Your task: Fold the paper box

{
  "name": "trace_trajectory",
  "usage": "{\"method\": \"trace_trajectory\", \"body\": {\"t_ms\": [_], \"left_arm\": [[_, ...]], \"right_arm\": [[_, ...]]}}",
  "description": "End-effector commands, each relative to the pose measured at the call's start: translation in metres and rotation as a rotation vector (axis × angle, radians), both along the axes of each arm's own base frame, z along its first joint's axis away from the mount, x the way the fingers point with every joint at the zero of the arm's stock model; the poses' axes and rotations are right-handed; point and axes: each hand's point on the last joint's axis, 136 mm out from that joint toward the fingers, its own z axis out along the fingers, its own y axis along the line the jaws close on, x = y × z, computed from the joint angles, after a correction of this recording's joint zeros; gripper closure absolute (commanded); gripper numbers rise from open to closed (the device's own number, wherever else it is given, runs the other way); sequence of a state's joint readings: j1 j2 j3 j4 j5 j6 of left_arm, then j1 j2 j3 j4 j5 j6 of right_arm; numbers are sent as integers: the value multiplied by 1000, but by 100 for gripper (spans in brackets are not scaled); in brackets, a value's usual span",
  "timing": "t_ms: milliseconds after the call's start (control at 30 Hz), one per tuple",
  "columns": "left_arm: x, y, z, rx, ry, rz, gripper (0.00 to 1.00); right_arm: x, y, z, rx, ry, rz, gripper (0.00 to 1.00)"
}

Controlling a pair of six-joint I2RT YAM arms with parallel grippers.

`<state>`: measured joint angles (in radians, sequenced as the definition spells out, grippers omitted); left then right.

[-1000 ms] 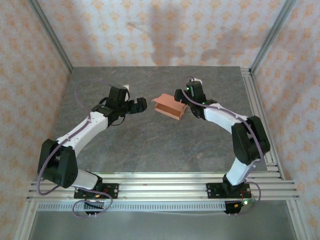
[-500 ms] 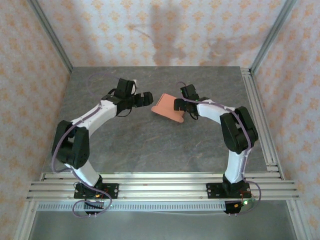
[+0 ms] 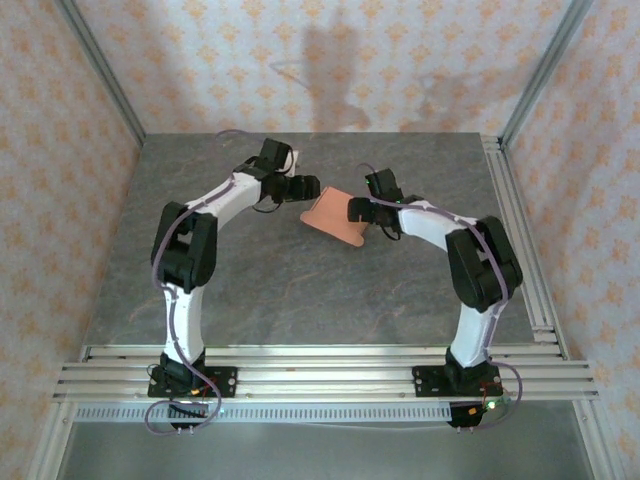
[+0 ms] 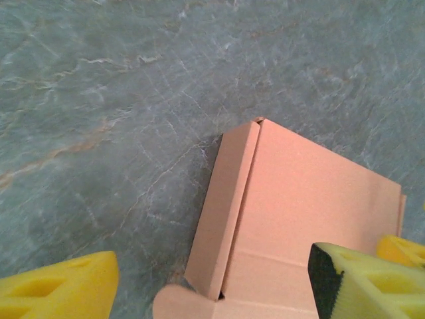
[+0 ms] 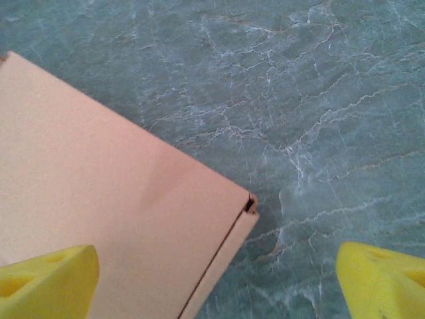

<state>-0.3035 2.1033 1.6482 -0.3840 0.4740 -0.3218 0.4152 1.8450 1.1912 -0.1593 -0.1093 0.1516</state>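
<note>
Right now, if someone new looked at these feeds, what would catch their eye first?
The salmon box stands out first, sitting toward the back of the grey marbled table. The left gripper is at its upper-left corner and the right gripper is at its right edge. Each gripper is open and straddles a corner of the card.

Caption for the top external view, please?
Both arms meet at the orange box on the table: left gripper at its left corner, right gripper at its right.
</note>
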Motion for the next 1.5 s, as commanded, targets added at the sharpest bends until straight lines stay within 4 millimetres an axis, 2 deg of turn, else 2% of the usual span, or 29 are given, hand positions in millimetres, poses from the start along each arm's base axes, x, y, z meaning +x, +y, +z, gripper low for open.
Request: {"method": "trace_trajectory", "body": {"t_ms": [0,167,333,400,567,800,1067,1233,1367,1467], "left_arm": [[1,-4,-4,17,45,-91,24],[8,-10,-18,19,86,-134,31],[10,-19,-29,-20,123,-152,48],[11,-21,-33,-39,133,-143,55],[11,-20,-39,-50,147,-140,64],[11,-15,-46,-58,160,-137,79],[8,-10,-50,-75,170,-152,91],[6,-8,-50,-98,173,-161,92],[4,-6,-48,-97,174,-168,92],[4,-6,-45,-100,168,-175,92]], "right_arm": [[5,7,42,160,-108,-18,8],[0,3,48,334,-119,-71,10],[-5,1,32,433,-56,-118,12],[-7,2,26,462,-44,-126,12],[-8,2,17,492,-21,-131,12],[-5,2,19,534,-23,-139,13],[3,5,17,618,-20,-165,9],[9,8,12,661,-13,-172,9],[16,7,15,675,-27,-165,10],[21,14,17,712,-18,-130,10]]}}
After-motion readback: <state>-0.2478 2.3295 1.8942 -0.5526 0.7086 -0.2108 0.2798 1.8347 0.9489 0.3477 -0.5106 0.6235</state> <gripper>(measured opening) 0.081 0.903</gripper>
